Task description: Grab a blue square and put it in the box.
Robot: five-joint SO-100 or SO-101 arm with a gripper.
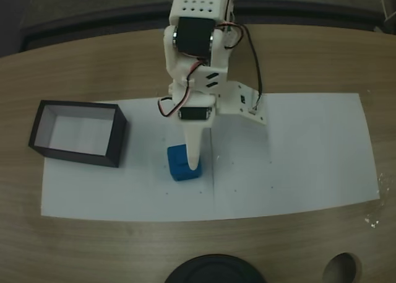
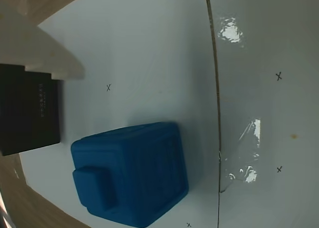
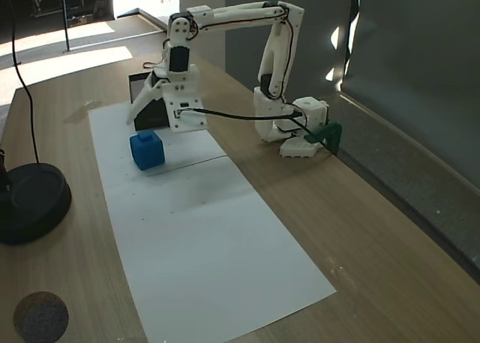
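**My gripper hangs over the blue cube, box waiting off to the side**

Closest to my wrist camera, the blue square [image 2: 130, 174] sits on white paper [image 2: 149, 53], its raised mark facing left in that view, with small pen crosses and a thin dark seam running down the sheet beside it. One pale finger [image 2: 40, 48] of my gripper [image 1: 189, 162] enters from the upper left, apart from the cube. In a fixed view from above, my white fingertip points down just beside the cube's right edge, overlapping it in the picture; whether it touches I cannot tell. In a fixed view from the side, my jaws stand spread wide, one finger [image 3: 142, 103] angled down to the left above the cube [image 3: 147, 149], gripping nothing. Farther off, the box [image 1: 78, 133], black-walled with a white floor, rests at the left end of the paper in the view from above, well apart from the cube. A black round base [image 3: 30, 200] sits on the wooden table [image 3: 360, 230].
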